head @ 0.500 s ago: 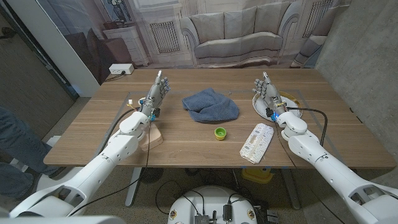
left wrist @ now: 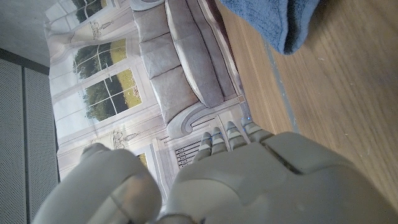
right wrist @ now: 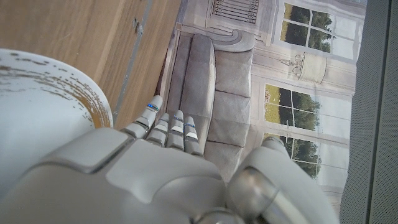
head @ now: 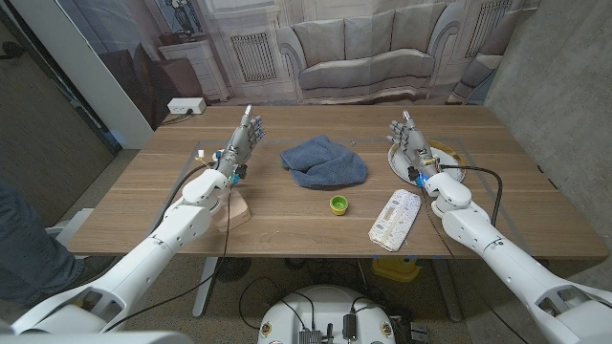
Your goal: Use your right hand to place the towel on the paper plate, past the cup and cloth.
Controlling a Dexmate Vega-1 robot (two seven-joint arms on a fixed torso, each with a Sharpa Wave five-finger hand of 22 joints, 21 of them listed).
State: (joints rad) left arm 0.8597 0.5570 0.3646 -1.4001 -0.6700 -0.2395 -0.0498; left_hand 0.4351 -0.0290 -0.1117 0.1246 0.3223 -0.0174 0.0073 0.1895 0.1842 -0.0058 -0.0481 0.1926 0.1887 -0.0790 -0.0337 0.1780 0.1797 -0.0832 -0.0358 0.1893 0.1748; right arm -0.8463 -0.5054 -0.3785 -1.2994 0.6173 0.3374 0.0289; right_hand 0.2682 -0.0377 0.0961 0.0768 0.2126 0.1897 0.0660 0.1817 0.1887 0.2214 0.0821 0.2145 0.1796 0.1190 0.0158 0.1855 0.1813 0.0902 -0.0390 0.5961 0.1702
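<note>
A rolled white towel [head: 396,218] lies near the table's front edge on the right. The small green cup [head: 338,204] stands just left of it, and the crumpled blue cloth [head: 323,161] lies beyond the cup at mid-table. The white paper plate [head: 442,156] sits at the right, partly behind my right hand [head: 407,139]; in the right wrist view the plate [right wrist: 43,106] shows beside that hand [right wrist: 155,180]. The right hand stands upright, fingers apart, holding nothing. My left hand [head: 243,139] stands the same way left of the cloth [left wrist: 273,22], also holding nothing.
A light wooden block [head: 237,208] lies under my left forearm. A black cable [head: 478,174] runs along my right arm. A person's leg [head: 24,253] stands at the left, off the table. A printed sofa backdrop hangs behind the table's far edge.
The person at the left edge has shifted. Both arms, the towel, cup, cloth and plate are where they were.
</note>
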